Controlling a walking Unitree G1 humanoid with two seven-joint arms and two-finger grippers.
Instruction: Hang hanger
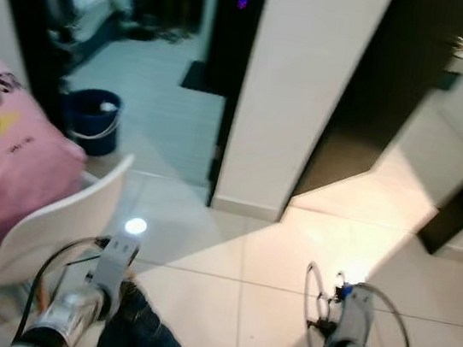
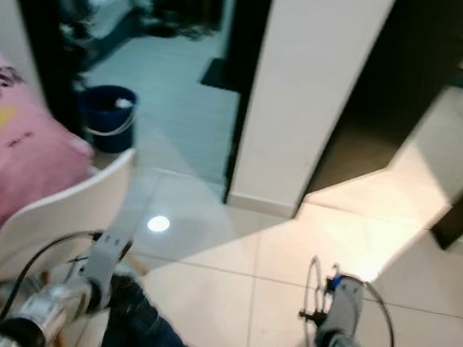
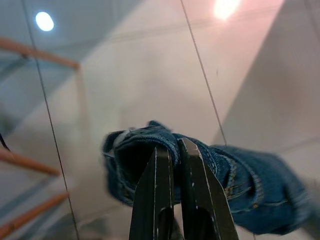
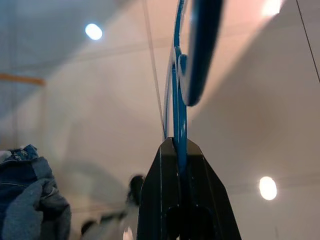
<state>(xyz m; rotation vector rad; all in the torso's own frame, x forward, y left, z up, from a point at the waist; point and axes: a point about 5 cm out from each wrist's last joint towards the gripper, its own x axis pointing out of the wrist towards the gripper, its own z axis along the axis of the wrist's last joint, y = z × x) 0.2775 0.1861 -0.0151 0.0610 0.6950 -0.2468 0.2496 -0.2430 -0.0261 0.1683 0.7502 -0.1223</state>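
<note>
Tiled floor [image 1: 223, 293], white chair [image 1: 61, 219] left; fingers clamping jeans [image 3: 225, 175] and blue hanger [image 4: 192, 55].

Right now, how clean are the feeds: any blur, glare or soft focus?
Both eye views blurred, ceiling-light glare on floor tiles. Left wrist view: left gripper sharp, jeans soft. Right wrist view: blue hanger out of focus, close to lens.

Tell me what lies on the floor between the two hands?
Bare tile floor only, in the left eye view, between the left hand holding jeans and the right hand holding the hanger.
</note>
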